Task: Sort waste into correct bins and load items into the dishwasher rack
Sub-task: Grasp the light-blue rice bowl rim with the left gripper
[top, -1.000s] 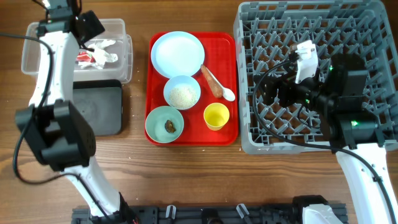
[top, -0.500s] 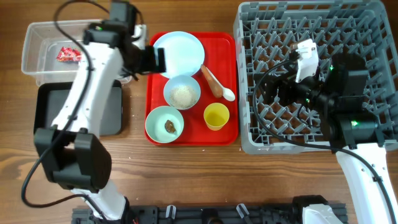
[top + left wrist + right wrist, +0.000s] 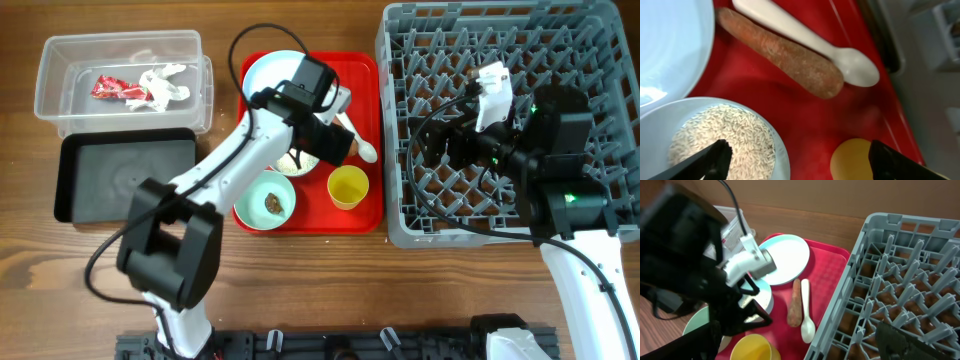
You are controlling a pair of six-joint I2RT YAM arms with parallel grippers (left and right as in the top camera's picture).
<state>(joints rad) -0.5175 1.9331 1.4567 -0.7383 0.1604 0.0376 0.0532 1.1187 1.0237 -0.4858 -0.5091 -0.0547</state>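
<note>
Since a second ago the left arm has swung from the clear tub (image 3: 60, 112) at 10 o'clock of the table over to the red tray (image 3: 805, 112). The red wrapper (image 3: 110, 88) and crumpled tissue (image 3: 165, 85) lie in the tub, and the wrapper's print is too small to read. The left gripper (image 3: 800, 150) now hangs over the tray with its fingers spread wide; the rice bowl (image 3: 715, 137) is at its 9 o'clock, the yellow cup (image 3: 860, 161) at 4 o'clock, and the orange-brown stick (image 3: 785, 56), lying alongside the white spoon (image 3: 810, 39), at 12 o'clock. The right gripper (image 3: 450, 150) has stayed over the dishwasher rack (image 3: 600, 40) at 3 o'clock, and its fingers are fully open.
</note>
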